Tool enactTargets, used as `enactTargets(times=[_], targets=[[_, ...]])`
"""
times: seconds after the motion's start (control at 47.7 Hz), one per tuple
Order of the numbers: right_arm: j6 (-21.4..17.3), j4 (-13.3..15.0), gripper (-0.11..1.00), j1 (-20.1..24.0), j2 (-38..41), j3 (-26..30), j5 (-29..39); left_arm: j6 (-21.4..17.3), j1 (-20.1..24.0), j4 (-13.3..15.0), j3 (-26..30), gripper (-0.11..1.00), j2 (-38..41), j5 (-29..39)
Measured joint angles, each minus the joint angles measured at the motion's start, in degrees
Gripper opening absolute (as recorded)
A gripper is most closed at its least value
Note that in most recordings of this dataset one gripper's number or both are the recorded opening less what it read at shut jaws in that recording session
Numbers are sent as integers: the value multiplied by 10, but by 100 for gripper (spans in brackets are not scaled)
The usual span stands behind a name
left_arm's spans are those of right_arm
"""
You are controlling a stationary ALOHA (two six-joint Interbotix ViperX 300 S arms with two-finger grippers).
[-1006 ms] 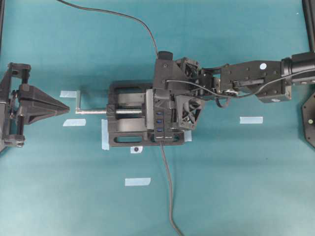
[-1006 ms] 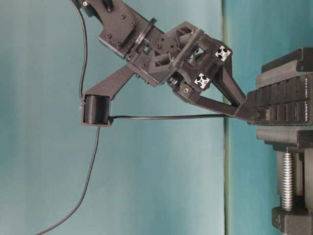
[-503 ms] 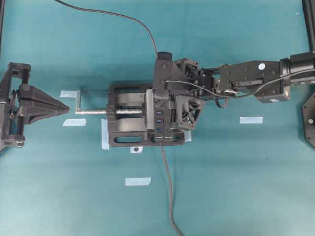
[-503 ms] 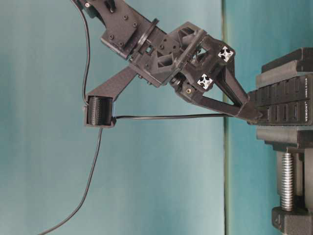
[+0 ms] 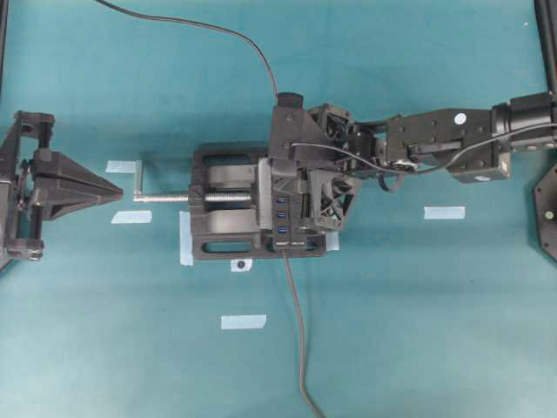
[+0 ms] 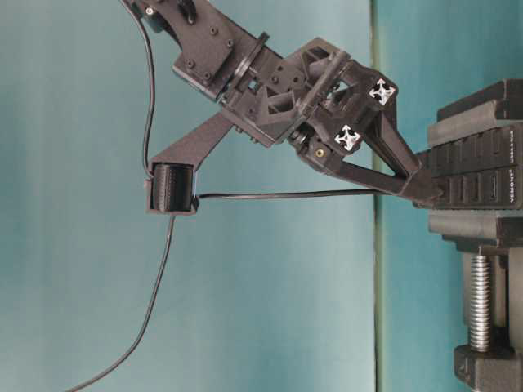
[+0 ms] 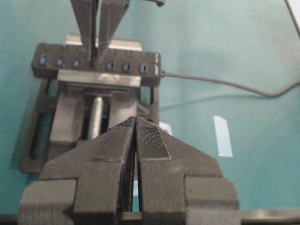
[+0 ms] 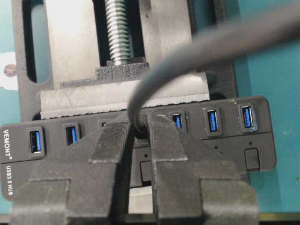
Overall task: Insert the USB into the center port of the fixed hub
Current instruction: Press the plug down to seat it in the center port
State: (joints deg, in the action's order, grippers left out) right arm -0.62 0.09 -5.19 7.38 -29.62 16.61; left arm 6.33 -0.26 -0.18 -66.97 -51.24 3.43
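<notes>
While the overhead view lays out the whole teal table [image 5: 435,331], with strips of pale tape scattered on it and wide bare cloth toward its near edge, the right wrist view shows the contact itself. From above, the black vise [image 5: 222,235] sits mid-table, its silver screw [image 5: 161,198] pointing at the left gripper [image 5: 109,189], which rests well apart with its jaws pressed together on nothing, as the left wrist view confirms. Clamped in the vise's jaws is the fixed hub [image 8: 243,154], a row of blue slots along its face. Reaching in from the right, the right gripper [image 8: 139,129] is clamped on the USB [image 8: 139,127], whose dark cable [image 8: 211,44] arcs up past the lens. The plug sits at the center port [image 7: 95,62]; its tip is hidden between the fingers [image 8: 164,154], so how deep it sits probably cannot be judged. A second thin cable [image 5: 298,331] leaves the hub's end.
</notes>
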Motion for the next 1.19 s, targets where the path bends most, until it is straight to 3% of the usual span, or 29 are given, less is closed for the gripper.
enactTargets(times=[0.838, 0.943, 1.194], targets=[[0, -1, 12, 0, 0, 4, 6, 0, 0, 0, 0, 0, -1, -1], [0, -1, 20, 0, 0, 4, 6, 0, 0, 0, 0, 0, -1, 0], [-1, -2, 57, 1, 3, 4, 10, 1, 0, 0, 0, 0, -1, 0]])
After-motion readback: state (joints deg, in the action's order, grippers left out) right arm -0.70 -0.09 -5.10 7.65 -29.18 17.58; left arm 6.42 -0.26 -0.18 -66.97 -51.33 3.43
